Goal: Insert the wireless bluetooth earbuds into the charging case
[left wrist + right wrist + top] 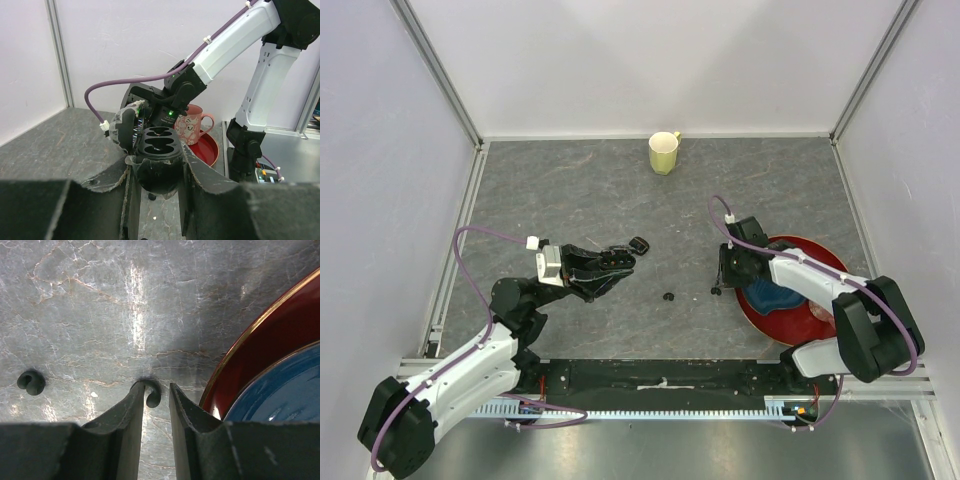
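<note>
Fingers (125, 425) of the right gripper (156, 389) straddle an earbud (154, 397), slightly apart; next, pinch and carry it to the case (159, 145) clamped in the left gripper (158, 167) at nine o'clock.

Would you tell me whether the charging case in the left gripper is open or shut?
Open: the charging case shows two slots, its lid swung back, clamped in the left gripper.

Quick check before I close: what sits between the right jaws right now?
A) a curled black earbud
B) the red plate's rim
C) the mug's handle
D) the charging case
A: the right wrist view shows an earbud lying on the table between the jaws of the right gripper, with the red plate off to one side.
</note>
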Robot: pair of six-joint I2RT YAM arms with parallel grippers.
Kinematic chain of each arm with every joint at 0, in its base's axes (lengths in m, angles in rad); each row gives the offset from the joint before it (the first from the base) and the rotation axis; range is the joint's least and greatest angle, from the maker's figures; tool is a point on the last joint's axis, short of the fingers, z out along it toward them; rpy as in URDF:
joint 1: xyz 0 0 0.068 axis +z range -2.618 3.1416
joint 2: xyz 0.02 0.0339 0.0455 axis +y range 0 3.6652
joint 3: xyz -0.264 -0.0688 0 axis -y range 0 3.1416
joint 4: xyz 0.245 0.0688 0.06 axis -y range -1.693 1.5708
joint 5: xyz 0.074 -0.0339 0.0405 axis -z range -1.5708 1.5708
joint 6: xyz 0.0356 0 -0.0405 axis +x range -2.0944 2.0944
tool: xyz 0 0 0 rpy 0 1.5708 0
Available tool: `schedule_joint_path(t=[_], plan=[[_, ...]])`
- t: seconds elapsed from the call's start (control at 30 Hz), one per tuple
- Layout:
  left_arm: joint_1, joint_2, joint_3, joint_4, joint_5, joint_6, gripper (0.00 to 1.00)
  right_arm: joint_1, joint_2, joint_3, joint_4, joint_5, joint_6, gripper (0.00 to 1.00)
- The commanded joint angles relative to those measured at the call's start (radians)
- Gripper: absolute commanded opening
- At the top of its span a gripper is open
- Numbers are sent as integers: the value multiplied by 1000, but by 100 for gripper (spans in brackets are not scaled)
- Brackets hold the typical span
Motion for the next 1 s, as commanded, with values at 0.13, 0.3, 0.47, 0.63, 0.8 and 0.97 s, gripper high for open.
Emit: schedule_joint_path(t=[0.13,0.3,0.47,0.63,0.8,0.97], plan=[[-4,-16,-8,7,-26,7,2,-6,2,-22,39,-47,-9,33],[-4,-16,-11,6,-27,7,2,-5,-10,-42,42,-50,-1,34],[-4,-16,-11,6,-27,6,2,-5,-9,-51,42,-47,-2,34],[-4,-16,-12,3,-29,3,2,-5,-9,-56,42,-60,-5,35],[-4,-14,-11,3,-30,3,2,-5,-25,-62,41,-78,11,35],[-4,-8,-9,4,-30,1,2,-6,-41,-69,39,-92,24,36]])
